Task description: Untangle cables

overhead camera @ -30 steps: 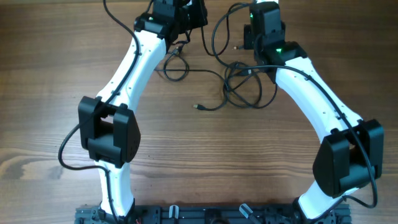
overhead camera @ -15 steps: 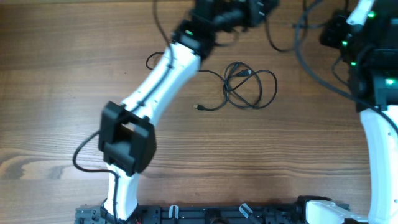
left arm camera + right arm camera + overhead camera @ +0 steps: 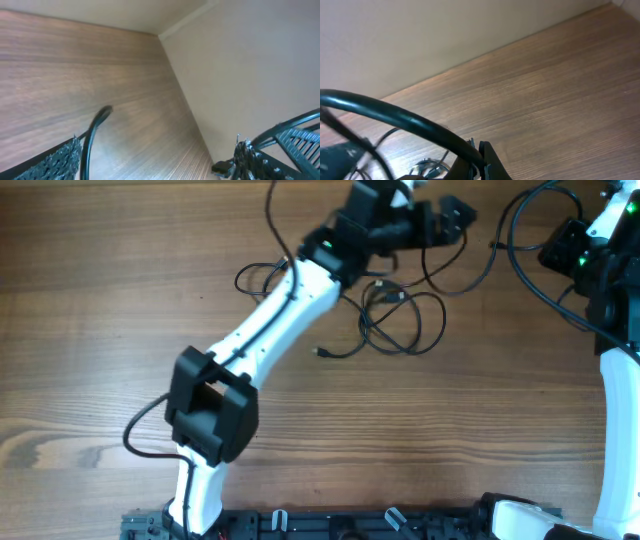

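Spanning the wood table (image 3: 100, 300), the left arm (image 3: 270, 320) reaches diagonally to top centre. The left gripper (image 3: 447, 218) hangs beyond the knot, fingers spread wide w/ nothing between. Right arm (image 3: 612, 410) hugs the right edge; right gripper (image 3: 560, 246) state: shut. Cables (image 3: 400, 320) lie looped mid-table, plug end (image 3: 320, 352) free. Step, prob.: repositioning btwn pulls. Next: descend on one strand, pinch, draw it clear.
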